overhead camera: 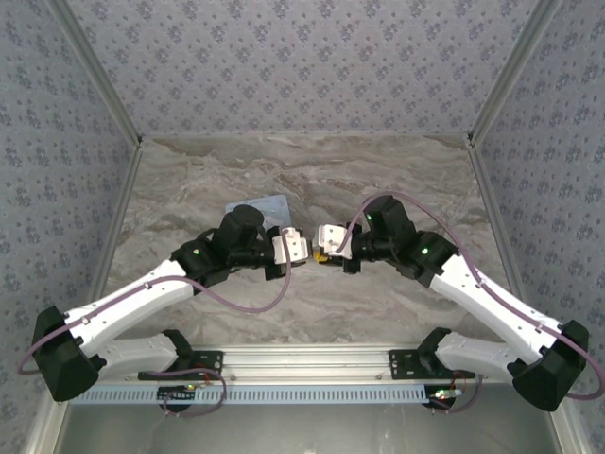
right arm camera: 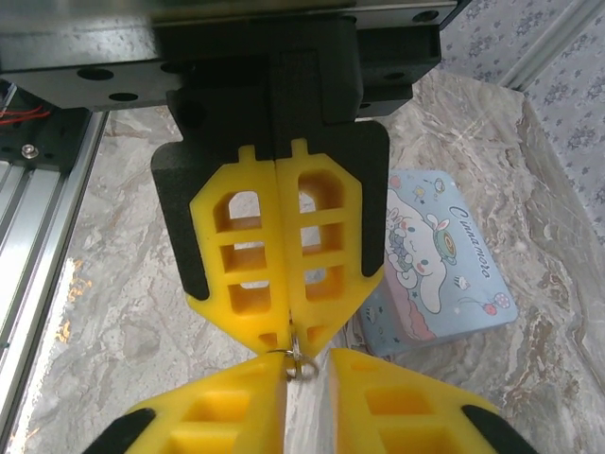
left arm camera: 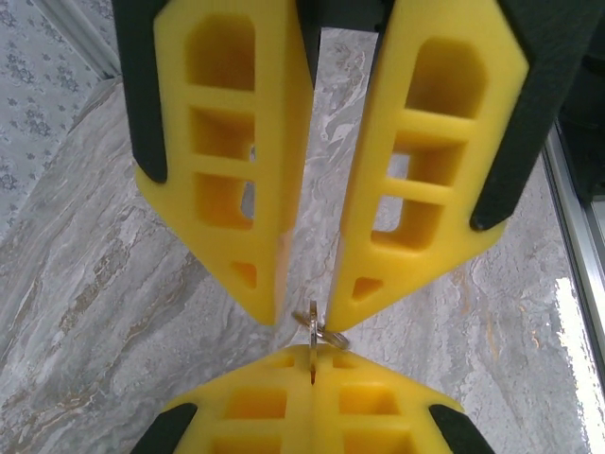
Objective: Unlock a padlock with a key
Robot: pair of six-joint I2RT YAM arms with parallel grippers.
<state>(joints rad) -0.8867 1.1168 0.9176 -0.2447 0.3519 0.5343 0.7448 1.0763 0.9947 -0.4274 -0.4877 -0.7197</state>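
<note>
My left gripper [overhead camera: 301,248] and right gripper [overhead camera: 323,241] meet tip to tip above the middle of the table. The left gripper [left arm camera: 314,352] is shut on a thin silvery key [left arm camera: 313,327], whose small split ring [left arm camera: 333,337] hangs out past the fingertips. Seen from the right wrist, the left gripper [right arm camera: 290,333] points down at my right gripper [right arm camera: 307,356]. The right jaws stand a narrow gap apart, with the ring [right arm camera: 302,367] between their tips and one tip brushing it. The padlock is out of view.
A pale blue tin [right arm camera: 444,265] with a cartoon picture [overhead camera: 269,204] lies flat on the marble table [overhead camera: 378,180] just behind the left arm. Patterned walls close in the table on three sides, and a metal rail [overhead camera: 312,357] runs along the near edge.
</note>
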